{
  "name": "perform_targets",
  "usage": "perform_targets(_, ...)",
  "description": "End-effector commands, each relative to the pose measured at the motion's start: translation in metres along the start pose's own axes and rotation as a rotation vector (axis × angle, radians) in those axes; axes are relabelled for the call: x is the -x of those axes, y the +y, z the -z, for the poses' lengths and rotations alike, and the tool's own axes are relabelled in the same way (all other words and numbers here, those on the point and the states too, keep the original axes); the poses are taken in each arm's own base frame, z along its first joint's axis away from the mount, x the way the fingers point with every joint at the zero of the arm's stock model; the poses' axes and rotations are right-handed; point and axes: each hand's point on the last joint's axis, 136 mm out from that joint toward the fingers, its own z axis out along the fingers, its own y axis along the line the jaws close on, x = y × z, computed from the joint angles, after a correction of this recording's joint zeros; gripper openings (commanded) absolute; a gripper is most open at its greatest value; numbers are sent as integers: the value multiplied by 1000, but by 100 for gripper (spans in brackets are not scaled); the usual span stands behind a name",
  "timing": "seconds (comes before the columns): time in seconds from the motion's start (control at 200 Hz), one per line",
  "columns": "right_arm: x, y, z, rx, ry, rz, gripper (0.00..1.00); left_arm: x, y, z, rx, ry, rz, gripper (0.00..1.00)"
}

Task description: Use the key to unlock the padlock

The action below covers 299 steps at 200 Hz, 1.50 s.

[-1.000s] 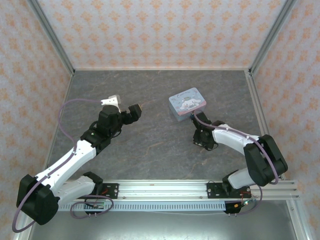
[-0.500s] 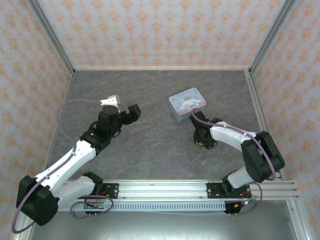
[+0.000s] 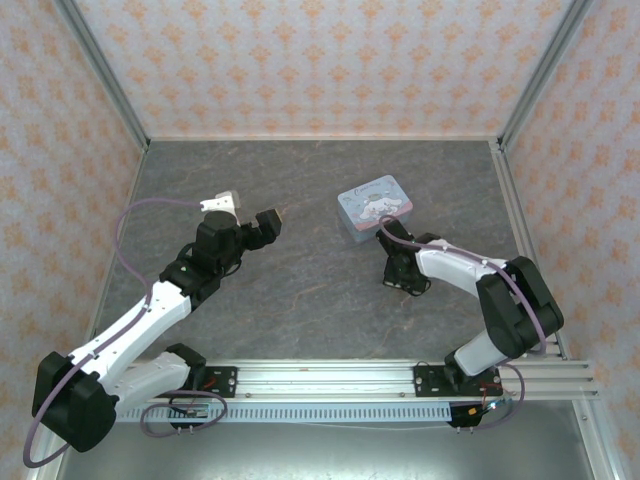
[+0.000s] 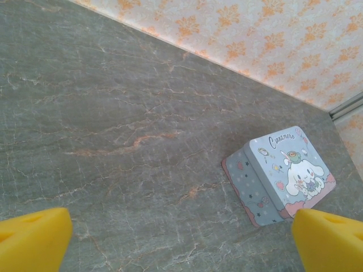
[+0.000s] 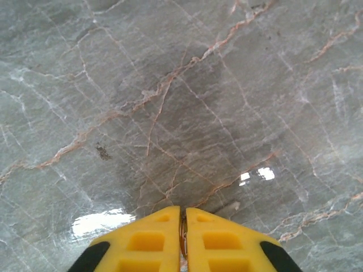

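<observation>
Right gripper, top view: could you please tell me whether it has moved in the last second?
Yes: the right gripper has edged slightly left, closer under the tin box, which stayed put.

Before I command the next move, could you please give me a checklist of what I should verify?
1. Right pincer closed: ok.
2. Key held in it: cannot tell; a thin sliver sits between the pads.
3. Left pincer open and holding nothing: ok.
4. Padlock position known: cannot tell.
5. Tin box apart from both pincers: ok.
</observation>
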Motion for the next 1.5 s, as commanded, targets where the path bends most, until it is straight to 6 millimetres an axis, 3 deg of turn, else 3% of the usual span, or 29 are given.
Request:
perform_targets(0.0, 0, -1, 4, -12, 2, 7, 1, 13, -7, 8, -15, -36, -20, 100)
perform_targets(0.23, 9, 15, 23, 102, -52, -38, 0, 17, -17, 12, -64, -46, -24, 100)
perform_targets(0.415, 25, 44, 63, 314, -127, -117, 0, 19, -39, 16, -194, -59, -45, 100)
perform_targets(0.596, 46, 80, 122, 609, -202, -228, 0, 22, -74, 29, -384, -83, -72, 100)
perform_targets(0.746, 64, 103, 195, 879, -267, -286, 0, 20, -104, 45, -527, -100, -141, 97)
perform_targets(1.001, 77, 130, 287, 1248, -261, -311, 0, -5, -161, 73, -728, -170, -425, 91)
perform_targets(1.101, 76, 137, 302, 1317, -226, -305, 0, -16, -176, 73, -736, -177, -550, 91)
perform_targets(1.266, 68, 142, 314, 1373, -186, -286, 0, -18, -191, 59, -686, -202, -650, 90)
perform_targets(1.491, 59, 138, 316, 1384, -179, -279, 0, -20, -203, 41, -643, -197, -769, 73)
